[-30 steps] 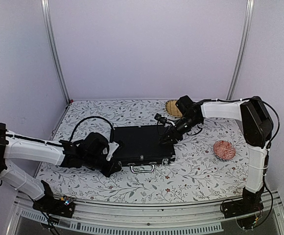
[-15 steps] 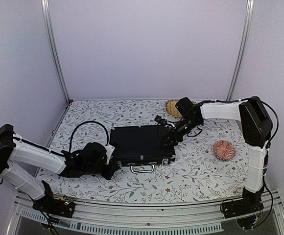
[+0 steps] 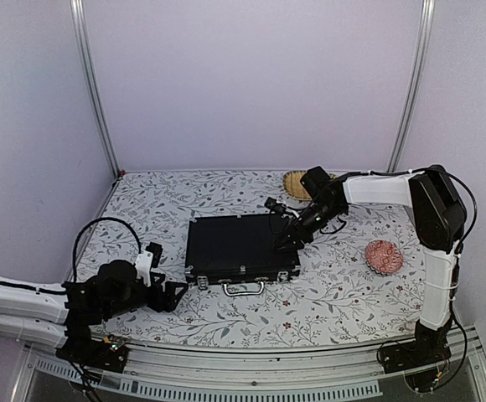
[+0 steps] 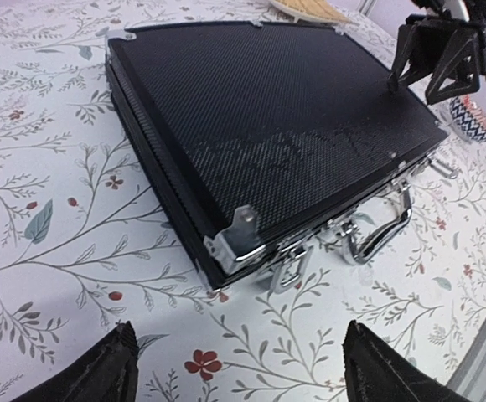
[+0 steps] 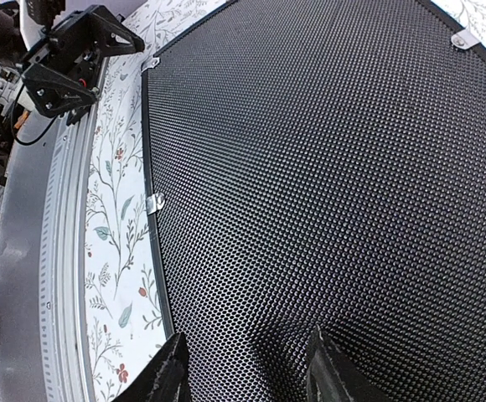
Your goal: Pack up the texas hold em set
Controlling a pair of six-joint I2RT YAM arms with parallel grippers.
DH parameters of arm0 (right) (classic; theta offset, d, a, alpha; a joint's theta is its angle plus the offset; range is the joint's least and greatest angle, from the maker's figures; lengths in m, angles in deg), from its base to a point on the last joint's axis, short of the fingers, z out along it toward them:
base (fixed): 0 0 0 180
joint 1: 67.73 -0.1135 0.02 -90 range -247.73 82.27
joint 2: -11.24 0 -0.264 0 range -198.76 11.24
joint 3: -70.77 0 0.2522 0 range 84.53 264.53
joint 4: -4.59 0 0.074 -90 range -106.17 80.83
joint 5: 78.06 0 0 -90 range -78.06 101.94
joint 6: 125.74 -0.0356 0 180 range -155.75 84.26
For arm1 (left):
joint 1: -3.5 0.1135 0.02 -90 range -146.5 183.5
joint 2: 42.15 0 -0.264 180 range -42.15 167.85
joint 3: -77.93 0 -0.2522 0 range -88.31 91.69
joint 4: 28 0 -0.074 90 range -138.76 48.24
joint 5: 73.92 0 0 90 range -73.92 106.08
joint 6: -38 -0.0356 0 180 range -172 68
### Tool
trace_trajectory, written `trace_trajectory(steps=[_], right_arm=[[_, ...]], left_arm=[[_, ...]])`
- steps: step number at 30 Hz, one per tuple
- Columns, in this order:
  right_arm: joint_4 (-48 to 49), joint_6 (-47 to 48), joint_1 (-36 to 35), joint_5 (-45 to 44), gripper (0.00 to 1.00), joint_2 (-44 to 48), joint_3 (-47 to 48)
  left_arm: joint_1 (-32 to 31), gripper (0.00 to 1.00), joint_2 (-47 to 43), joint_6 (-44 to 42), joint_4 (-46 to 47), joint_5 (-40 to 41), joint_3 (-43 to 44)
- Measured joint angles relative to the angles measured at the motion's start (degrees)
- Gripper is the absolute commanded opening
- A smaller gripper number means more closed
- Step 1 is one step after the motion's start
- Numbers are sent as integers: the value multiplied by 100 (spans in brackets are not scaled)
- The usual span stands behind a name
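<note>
Floral-printed surface (image 3: 335, 293) carries the closed black briefcase (image 3: 235, 247) at its centre, long axis left to right, handle (image 3: 245, 290) facing the near edge. Left hand (image 4: 239, 373) spread, near its near-left corner; right hand (image 5: 247, 368) partly spread over the lid's right edge.

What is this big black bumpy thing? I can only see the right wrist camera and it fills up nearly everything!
Observer: That is the lid of a black briefcase. The case is shut and lies flat on the flowery table.
Operator: Does it have a handle to carry it?
Observer: Yes, a metal handle sticks out of the case's near side, the side facing the arms' bases.
Operator: Is anything else on the table?
Observer: A red patterned dish sits to the right of the case, not touching it.
</note>
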Motion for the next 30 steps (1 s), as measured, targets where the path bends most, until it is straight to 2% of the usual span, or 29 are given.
trace_trajectory(steps=[3, 9, 16, 22, 26, 30], right_arm=[[0, 2, 0, 2, 49, 0, 0], [-4, 13, 0, 24, 49, 0, 0], [-46, 50, 0, 87, 49, 0, -4], [-98, 129, 0, 127, 49, -4, -11], [-109, 173, 0, 166, 49, -22, -11], [-144, 212, 0, 236, 49, -44, -11]], left_arm=[[0, 85, 236, -114, 297, 140, -225], [4, 80, 1311, -800, 1475, 308, -337], [269, 71, 2614, -1705, 3091, -166, -323], [752, 52, 3519, -2238, 4264, -1005, -297], [979, 40, 3954, -2428, 4734, -1438, -249], [1084, 37, 4288, -2594, 4900, -1674, -94]])
